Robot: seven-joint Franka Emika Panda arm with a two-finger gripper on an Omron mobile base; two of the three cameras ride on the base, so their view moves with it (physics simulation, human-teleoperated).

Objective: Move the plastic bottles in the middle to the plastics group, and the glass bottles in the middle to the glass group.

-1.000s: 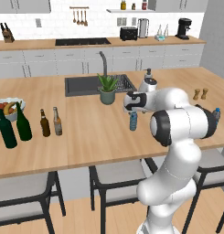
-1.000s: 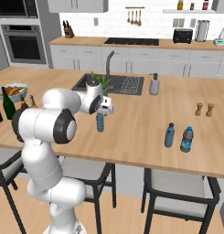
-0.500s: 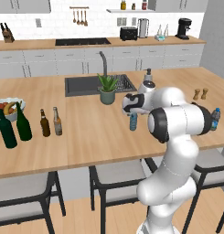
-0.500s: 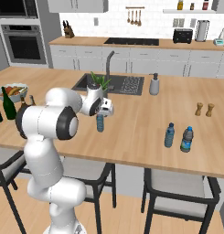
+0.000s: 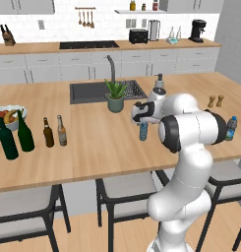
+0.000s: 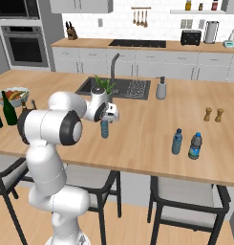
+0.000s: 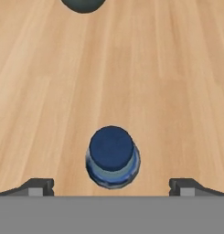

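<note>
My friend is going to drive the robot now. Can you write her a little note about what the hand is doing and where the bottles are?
Gripper: open, empty, right above the middle plastic bottle, which stands upright on the island.
Two brown bottles stand on the island's left, next to the two green wine bottles.
Two blue bottles stand on the island's right.
Done: whether anything has been moved, I can't tell.
Left: grab the plastic bottle and take it to the blue bottles. Brown bottles may need nudging closer to the wine bottles.

no readable text, labels too small to make out
</note>
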